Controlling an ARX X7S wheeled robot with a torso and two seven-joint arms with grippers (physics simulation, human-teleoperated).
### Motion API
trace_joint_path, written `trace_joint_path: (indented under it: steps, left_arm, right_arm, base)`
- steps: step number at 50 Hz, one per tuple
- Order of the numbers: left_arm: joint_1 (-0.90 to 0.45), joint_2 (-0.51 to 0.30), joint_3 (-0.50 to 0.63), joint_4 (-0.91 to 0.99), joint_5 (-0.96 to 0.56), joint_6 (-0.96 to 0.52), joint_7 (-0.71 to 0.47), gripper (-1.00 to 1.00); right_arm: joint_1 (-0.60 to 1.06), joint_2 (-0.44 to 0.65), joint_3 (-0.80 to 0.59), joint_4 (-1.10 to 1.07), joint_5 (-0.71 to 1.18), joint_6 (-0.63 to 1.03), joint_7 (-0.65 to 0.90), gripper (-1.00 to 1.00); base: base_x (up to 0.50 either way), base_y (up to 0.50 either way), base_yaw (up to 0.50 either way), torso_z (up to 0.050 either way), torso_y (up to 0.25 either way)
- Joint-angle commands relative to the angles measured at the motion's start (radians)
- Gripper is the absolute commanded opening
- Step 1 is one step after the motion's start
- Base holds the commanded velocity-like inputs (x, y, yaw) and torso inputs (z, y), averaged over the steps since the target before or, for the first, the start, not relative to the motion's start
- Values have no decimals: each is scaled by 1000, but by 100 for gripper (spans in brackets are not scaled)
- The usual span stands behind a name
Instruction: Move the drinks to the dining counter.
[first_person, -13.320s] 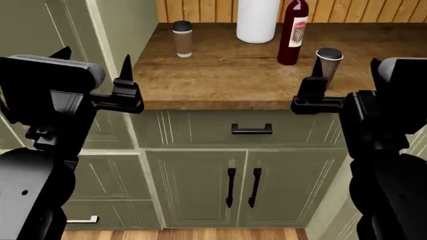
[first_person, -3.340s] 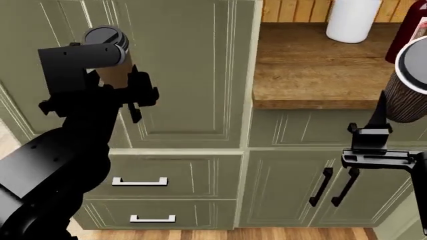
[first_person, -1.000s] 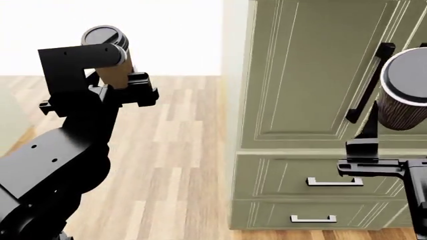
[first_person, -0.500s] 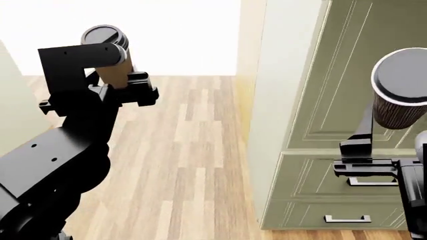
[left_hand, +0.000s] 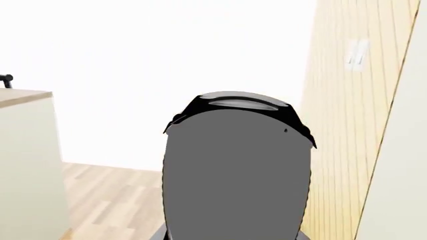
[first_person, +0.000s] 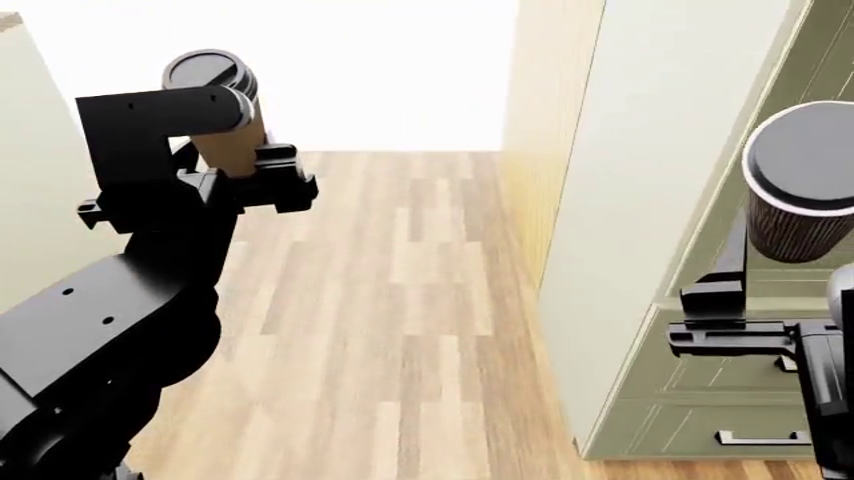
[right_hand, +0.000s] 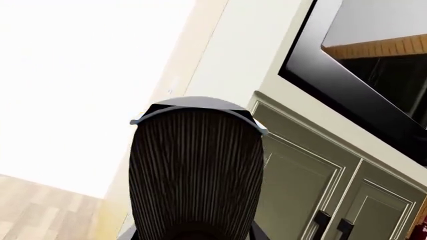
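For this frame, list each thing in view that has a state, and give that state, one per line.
Paper coffee cup: upright, lid on, held off the floor.
Ribbed cup: upright, lid on, held in the air.
Left gripper: shut on the paper coffee cup.
Right gripper: shut on the ribbed cup.
Cabinet doors: closed.
Drawers: closed.
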Motion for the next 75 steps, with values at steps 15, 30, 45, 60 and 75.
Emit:
trace_joint_path:
  steps: [15,30,45,60,75]
  left_arm:
    - [-92,-91,-293,229,-252,-290,-172,-100]
    - [-102,-258,-527,257,-819,-356,-591,-100]
    - [-84,-251,-467,259,-712,-309,-508,-100]
    - [-74,-256,-427,255,-669,-274,-479,-100]
    - [-66,-264,-404,249,-648,-244,-464,-100]
  right_arm:
    - [45,-96,6,76,2,-2,-81,-100]
    - [131,-272,-17,137,19,91,-123,-100]
    - [112,-278,-24,139,3,84,-128,-100]
    - [102,-282,-32,145,-13,89,-132,-100]
    - [121,-307,-49,156,-10,140,-109,-100]
  base:
    - [-1,500,0,0,1]
    - [-1,500,0,0,1]
    - [-1,500,0,1,1]
    - [-1,500,0,0,0]
    - [46,500,0,0,1]
